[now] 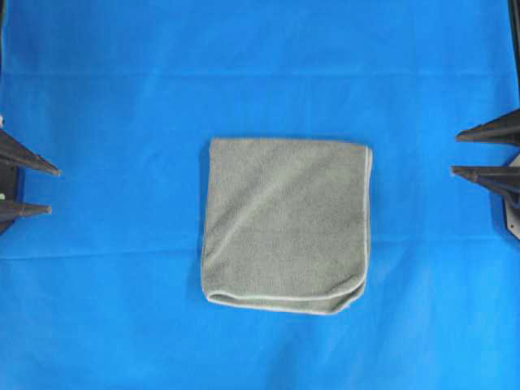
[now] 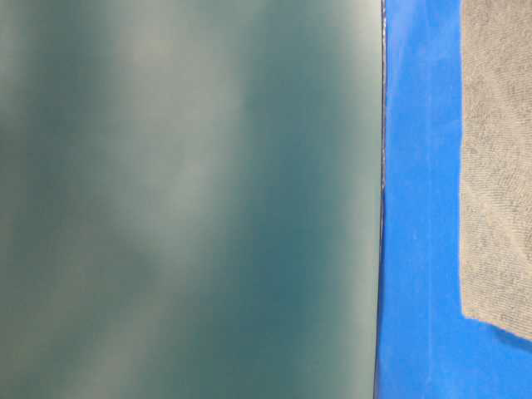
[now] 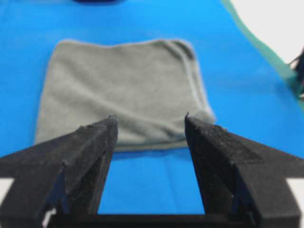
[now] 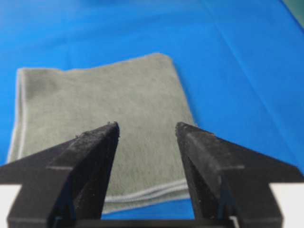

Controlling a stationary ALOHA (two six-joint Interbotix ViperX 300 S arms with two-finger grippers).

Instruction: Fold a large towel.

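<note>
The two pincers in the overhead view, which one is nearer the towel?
The right pincer: less blue sheet separates it from the towel than the left pincer. Both are open, touching nothing.

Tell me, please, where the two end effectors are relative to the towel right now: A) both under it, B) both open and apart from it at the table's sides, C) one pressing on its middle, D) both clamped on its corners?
B: the left end effector and right end effector stand open at opposite edges, with bare blue sheet between them and the folded towel.
</note>
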